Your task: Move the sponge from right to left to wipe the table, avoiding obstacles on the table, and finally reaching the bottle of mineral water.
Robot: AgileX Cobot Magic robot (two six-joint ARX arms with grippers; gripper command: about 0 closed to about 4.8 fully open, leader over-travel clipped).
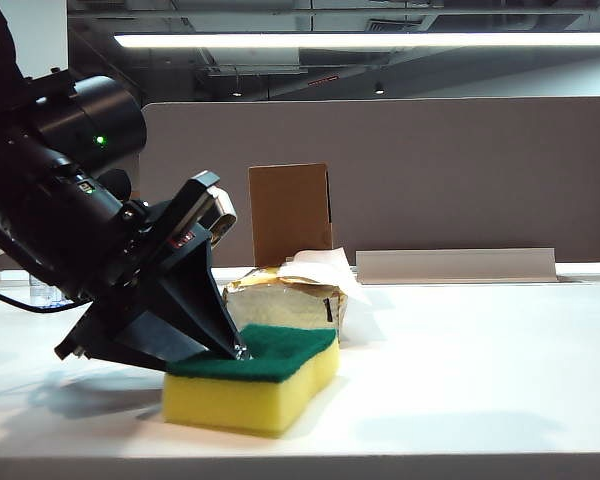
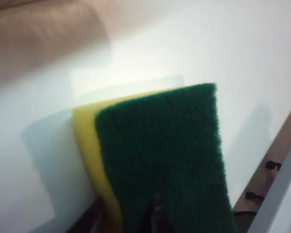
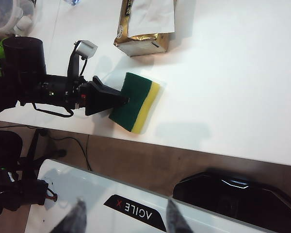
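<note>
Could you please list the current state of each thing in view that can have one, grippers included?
Yellow foam sponge with dark green scouring top: flat on the white table, near its front edge, left gripper on it.
Gold-topped tissue pack: open, white tissue sticking out.
Brown cardboard box: upright behind the pack.
Left gripper: closing on the sponge's end.
Right gripper: open, raised above the table, holding nothing.

An office: grey desk partition (image 1: pixel 380 180) behind the white table (image 1: pixel 480 370) (strip ceiling light (image 1: pixel 360 40) overhead).
</note>
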